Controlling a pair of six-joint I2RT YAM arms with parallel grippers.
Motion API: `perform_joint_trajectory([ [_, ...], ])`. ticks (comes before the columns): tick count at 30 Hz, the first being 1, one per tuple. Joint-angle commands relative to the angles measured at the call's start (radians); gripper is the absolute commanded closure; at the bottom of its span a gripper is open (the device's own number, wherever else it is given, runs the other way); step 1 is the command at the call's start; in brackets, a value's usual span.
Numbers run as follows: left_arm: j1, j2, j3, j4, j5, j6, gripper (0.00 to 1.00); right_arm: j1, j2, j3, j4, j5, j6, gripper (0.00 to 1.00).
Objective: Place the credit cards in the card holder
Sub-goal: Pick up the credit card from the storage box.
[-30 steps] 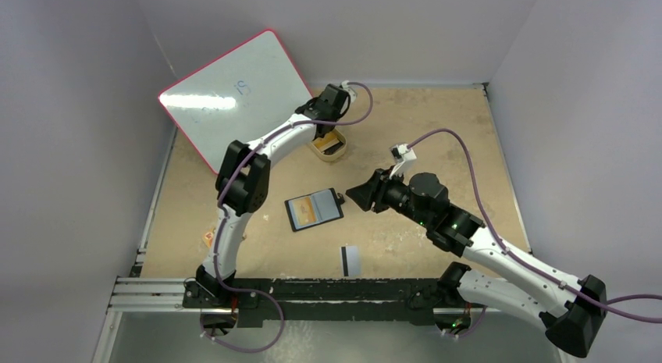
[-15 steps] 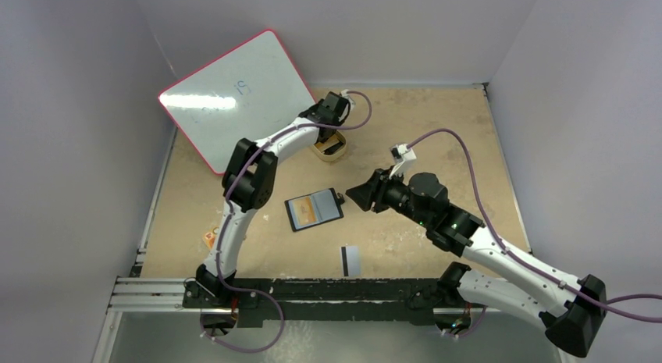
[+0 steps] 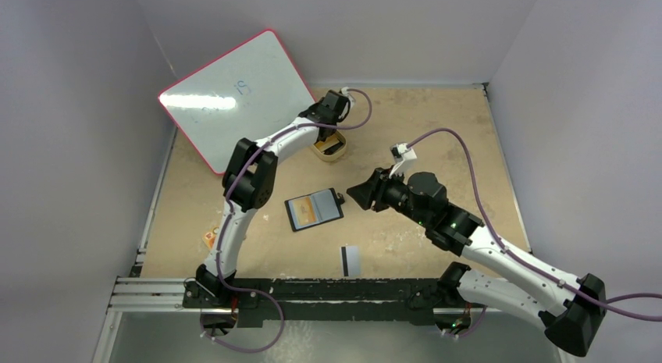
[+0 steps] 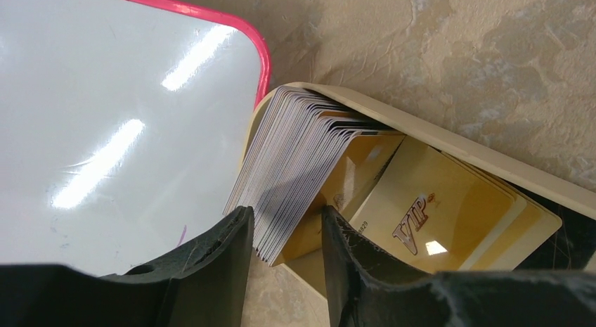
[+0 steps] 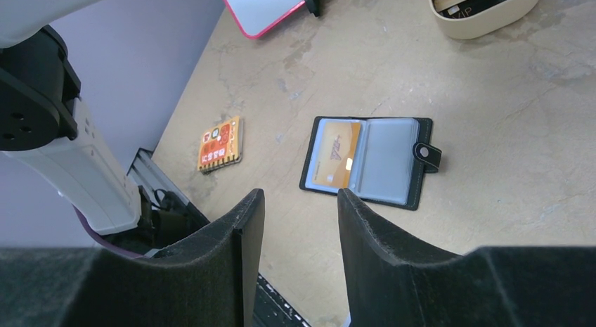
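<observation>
Left gripper [image 4: 284,221]: jaws apart, tips down at the far end of the tan tray [image 4: 450,140]. No closed grip that I can see.

- Between the fingers: the lower corner of a fanned stack of pale credit cards [image 4: 295,151], standing on edge and leaning. The card faces run roughly along the pads, so closing would pinch across the stack's thickness. Judgement: that would take many cards, not one.
- Beyond the right finger: gold cards [image 4: 436,200], one marked VIP, lying flatter in the same tray, outside the jaws.
- Beyond the left finger: whiteboard [image 4: 105,116], its pink edge just beside the tray.
- Well apart, back toward the arm bases: card holder [image 3: 313,210], open flat, one gold card already in its left pocket, the right pocket bare.
- Right gripper [image 3: 353,196]: jaws apart, holding nothing, near the holder's snap-tab side. It is much the nearer arm to the holder.
- Nearer the bases again: a loose striped card [image 3: 350,260] flat on the table.
</observation>
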Motion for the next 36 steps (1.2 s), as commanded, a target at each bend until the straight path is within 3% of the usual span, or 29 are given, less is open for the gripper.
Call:
perform_joint_trajectory([
  [1, 0.007, 0.001, 0.055, 0.053, -0.041, 0.028, 0.61, 0.002, -0.003, 0.041, 0.033, 0.021, -0.01, 0.54],
  [16, 0.006, -0.021, 0.074, 0.034, -0.04, 0.036, 0.79, 0.002, 0.0, 0.036, 0.04, 0.02, -0.013, 0.54],
  [27, -0.019, -0.073, 0.08, -0.057, 0.0, -0.016, 1.0, 0.001, 0.02, 0.035, 0.059, 0.004, -0.011, 0.53],
  [36, -0.037, -0.21, -0.008, -0.122, 0.096, -0.167, 1.0, 0.002, 0.04, 0.021, 0.074, -0.017, 0.0, 0.53],
])
